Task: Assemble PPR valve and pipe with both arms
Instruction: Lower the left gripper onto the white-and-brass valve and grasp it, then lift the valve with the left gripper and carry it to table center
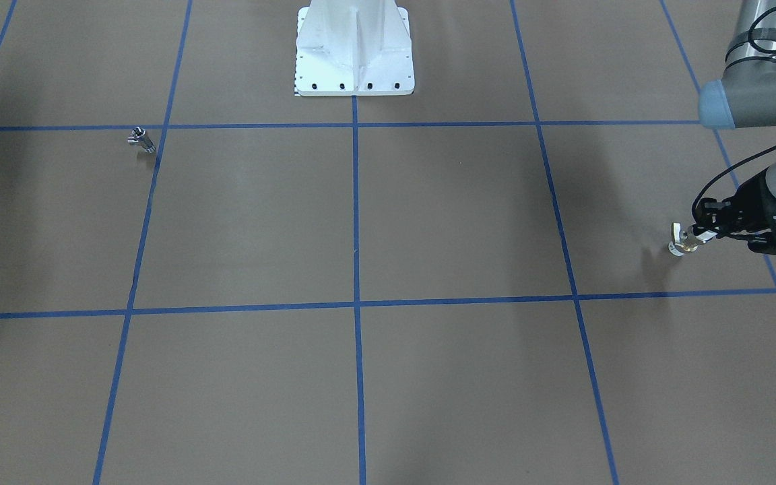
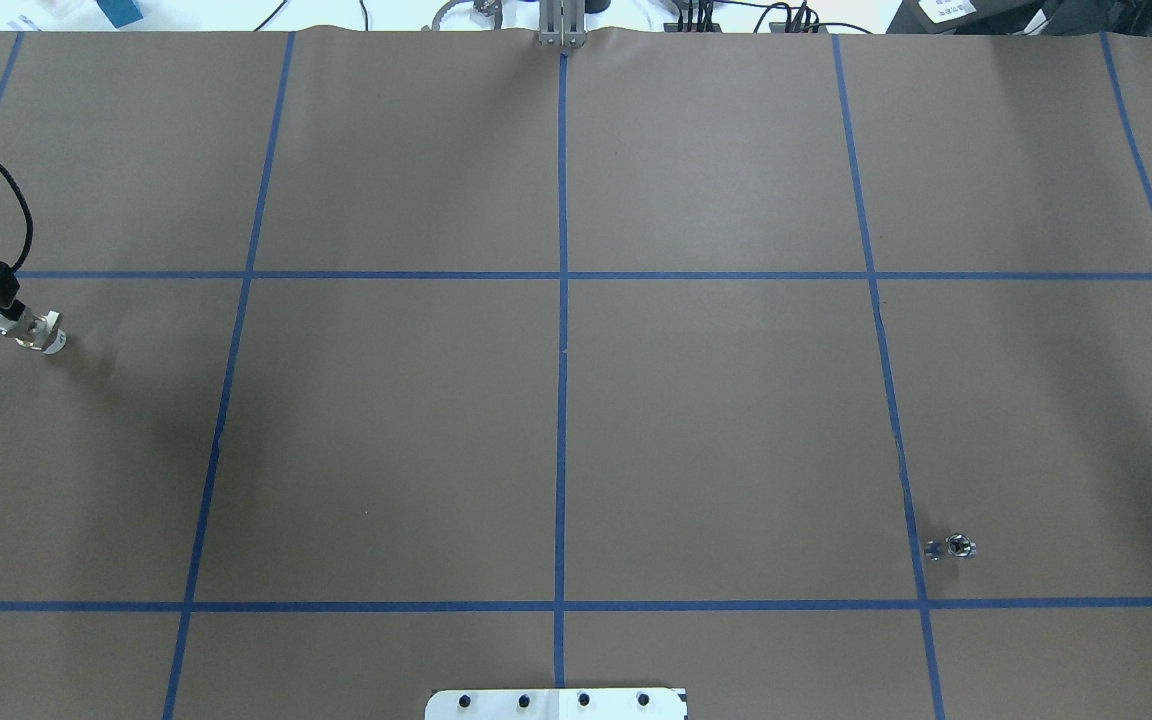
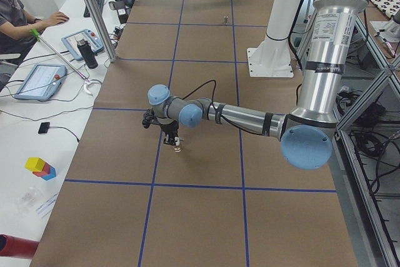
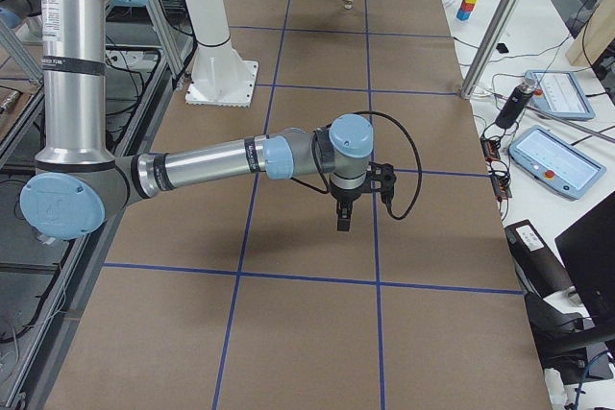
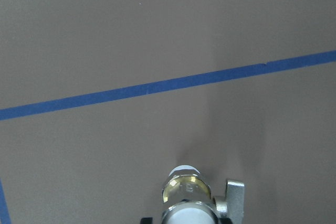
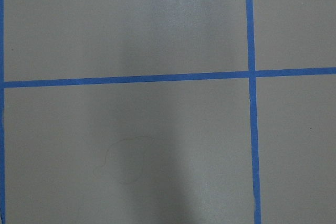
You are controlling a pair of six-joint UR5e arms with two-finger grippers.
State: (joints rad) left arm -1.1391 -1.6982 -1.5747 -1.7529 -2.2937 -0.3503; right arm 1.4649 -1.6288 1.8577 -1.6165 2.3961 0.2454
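The left pincer is closing around the small white-and-brass plastic PPR valve. The valve stands on the brown paper-covered bench, far to the white base pedestal's left-arm side. One tube end is free, presumably for mating. The tiny shiny silver-grey metal pipe stands untouched on the pedestal's other side. The right pincer hangs above the bench on that side; I cannot tell its opening.

overhead/front: opposed, sharing table | sides: endwise | wrists: close, downward
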